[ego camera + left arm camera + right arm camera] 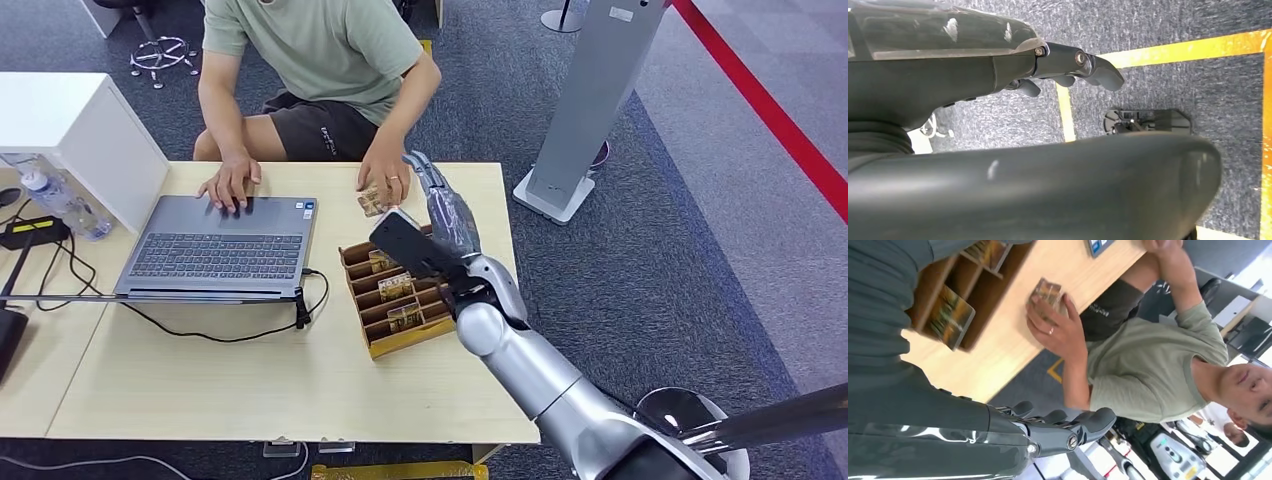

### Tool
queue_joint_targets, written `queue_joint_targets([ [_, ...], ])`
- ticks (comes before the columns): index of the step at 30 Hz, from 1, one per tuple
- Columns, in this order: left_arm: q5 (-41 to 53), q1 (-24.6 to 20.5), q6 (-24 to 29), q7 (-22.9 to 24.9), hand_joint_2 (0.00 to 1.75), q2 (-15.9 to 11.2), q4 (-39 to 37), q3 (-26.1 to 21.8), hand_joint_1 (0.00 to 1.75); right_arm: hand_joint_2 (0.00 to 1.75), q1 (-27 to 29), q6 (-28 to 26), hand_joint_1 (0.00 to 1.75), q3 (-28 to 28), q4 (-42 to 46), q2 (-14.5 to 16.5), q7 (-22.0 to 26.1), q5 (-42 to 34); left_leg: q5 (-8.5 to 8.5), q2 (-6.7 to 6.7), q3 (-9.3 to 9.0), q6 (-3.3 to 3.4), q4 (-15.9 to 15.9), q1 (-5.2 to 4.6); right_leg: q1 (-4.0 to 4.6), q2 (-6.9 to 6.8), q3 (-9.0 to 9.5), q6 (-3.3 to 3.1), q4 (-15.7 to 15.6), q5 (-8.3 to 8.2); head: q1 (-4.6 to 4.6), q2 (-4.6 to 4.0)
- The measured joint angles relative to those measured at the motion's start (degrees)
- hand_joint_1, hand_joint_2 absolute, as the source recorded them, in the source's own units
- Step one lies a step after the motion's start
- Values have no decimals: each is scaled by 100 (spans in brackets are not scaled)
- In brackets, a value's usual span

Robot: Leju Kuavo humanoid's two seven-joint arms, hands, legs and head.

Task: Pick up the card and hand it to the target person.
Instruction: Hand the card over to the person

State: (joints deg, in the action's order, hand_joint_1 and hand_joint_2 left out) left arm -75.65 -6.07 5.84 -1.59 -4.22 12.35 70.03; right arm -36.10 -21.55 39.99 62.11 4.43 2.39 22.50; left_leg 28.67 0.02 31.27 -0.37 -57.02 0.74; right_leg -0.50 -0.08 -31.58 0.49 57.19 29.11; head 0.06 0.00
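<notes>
light wooden table (250, 390) on dark grey carpet (650, 260). lying on it: an open grey laptop (215, 245) with a black cable (200, 335) at its front edge; a brown compartmented card box (395, 300) beside it; a card (372, 203) under a person's hand (385, 175); a white box (75, 135) and a plastic bottle (60, 200) at the left.

grey carpet (650, 260) with a red stripe (770, 110); pale wooden table (250, 380).
</notes>
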Motion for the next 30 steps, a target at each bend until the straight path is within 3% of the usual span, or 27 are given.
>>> queue_joint_targets([
  [12,2,17,7,-36,0,-22,0,0,0,175,1390,115,0,-433,1631,-544,237,-570,0,2,-1,0,0,0,0,1,1,0,-2,0,-2,0],
  [30,72,14,-29,-54,0,-40,0,0,0,175,2240,254,0,-714,2475,-844,260,-640,1,1,-1,0,0,0,0,1,2,0,-2,0,-2,0],
])
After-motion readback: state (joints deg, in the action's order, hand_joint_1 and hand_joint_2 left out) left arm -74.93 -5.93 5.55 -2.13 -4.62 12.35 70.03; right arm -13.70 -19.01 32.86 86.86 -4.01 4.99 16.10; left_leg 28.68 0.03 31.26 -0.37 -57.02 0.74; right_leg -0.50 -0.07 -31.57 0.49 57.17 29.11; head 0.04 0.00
